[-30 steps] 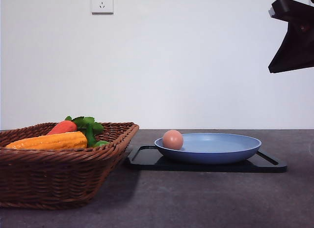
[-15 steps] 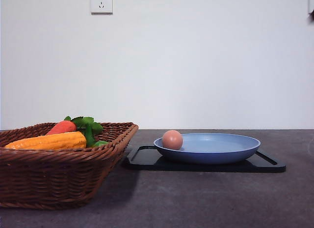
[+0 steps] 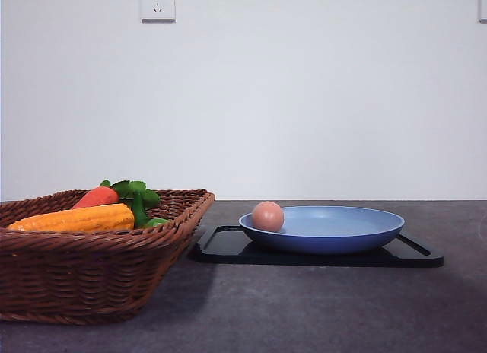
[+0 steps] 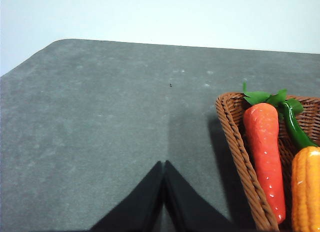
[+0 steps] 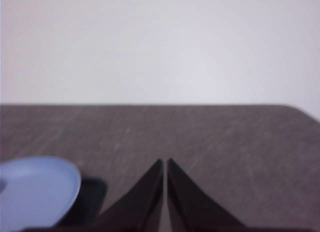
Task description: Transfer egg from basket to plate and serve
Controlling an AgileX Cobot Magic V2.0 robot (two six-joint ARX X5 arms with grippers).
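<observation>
The pinkish-brown egg (image 3: 268, 216) rests inside the light-blue plate (image 3: 342, 230), near its left rim. To the left stands the brown wicker basket (image 3: 91, 273), holding a carrot (image 3: 97, 197) and a corn cob (image 3: 76, 218). In the left wrist view my left gripper (image 4: 164, 164) is shut with nothing in it, above bare table beside the basket (image 4: 240, 147). My right gripper (image 5: 164, 162) is shut and empty too, over the table next to the plate (image 5: 35, 192).
The plate sits on a flat black tray (image 3: 228, 246) with handles. A green-stemmed vegetable (image 3: 139, 205) lies in the basket with the carrot (image 4: 264, 152) and corn (image 4: 306, 192). A wall outlet (image 3: 157, 3) is on the white wall behind.
The right arm, seen at the upper right of the front view a second ago, has withdrawn out of that view. The egg, plate and basket have not moved.
</observation>
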